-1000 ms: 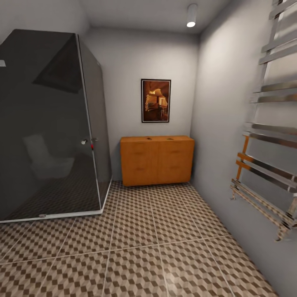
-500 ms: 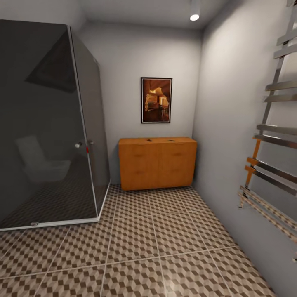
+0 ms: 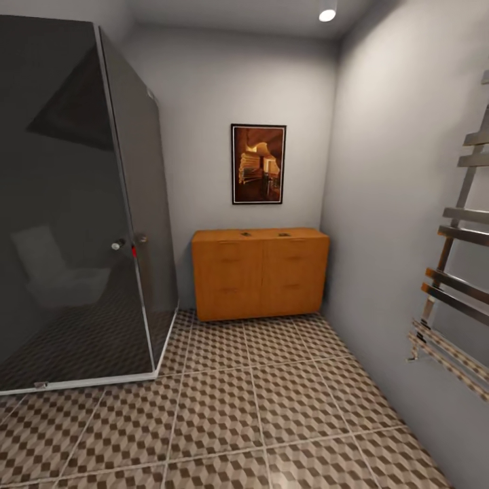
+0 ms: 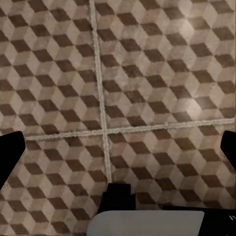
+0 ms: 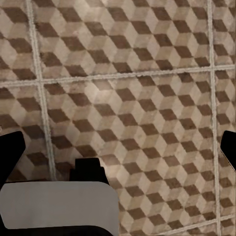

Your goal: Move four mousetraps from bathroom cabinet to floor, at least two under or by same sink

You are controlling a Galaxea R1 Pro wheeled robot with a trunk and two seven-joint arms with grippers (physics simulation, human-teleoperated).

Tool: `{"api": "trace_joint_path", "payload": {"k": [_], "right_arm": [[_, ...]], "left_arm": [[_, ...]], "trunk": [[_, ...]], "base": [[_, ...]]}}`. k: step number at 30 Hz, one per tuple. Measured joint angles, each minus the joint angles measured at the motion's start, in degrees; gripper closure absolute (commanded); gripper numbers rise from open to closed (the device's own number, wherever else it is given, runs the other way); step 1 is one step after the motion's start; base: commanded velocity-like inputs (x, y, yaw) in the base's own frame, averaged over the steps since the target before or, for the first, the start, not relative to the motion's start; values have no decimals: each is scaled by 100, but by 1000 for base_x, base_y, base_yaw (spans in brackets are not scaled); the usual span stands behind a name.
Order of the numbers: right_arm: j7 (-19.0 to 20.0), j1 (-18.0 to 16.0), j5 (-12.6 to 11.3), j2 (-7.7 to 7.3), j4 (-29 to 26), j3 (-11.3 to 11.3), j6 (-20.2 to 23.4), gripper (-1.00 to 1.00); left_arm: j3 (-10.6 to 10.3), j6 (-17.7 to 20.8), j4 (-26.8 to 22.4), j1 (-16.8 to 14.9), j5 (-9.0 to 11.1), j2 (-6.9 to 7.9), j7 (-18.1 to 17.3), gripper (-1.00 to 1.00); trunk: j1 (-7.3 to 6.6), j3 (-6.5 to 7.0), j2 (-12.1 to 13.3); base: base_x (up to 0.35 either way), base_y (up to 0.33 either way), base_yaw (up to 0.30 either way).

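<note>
Left gripper (image 4: 118, 152) pointing down at bathroom floor (image 4: 147, 73), fingers spread wide. Right gripper (image 5: 118, 147) doing likewise, holding nothing. Cabinet (image 3: 260, 273) standing ahead against wall.

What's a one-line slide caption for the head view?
Orange-brown cabinet against the far wall, below a framed picture, across cube-patterned floor, dark glass shower at left.

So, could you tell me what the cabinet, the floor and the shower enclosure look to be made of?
The cabinet: orange-brown wood or veneer, smooth satin faces. The bathroom floor: seemingly ceramic tile, cube print between pale grout lines. The shower enclosure: dark tinted glass, faintly reflective, in a slim pale frame.
</note>
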Motion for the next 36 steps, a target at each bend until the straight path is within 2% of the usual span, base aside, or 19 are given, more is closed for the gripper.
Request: {"api": "trace_joint_path", "payload": {"k": [36], "right_arm": [[4,0,0,6,0,3,5,-100]], "left_arm": [[0,0,-1,0,-3,0,0,-100]], "trunk": [[0,0,0]], "base": [[319,0,0]]}}
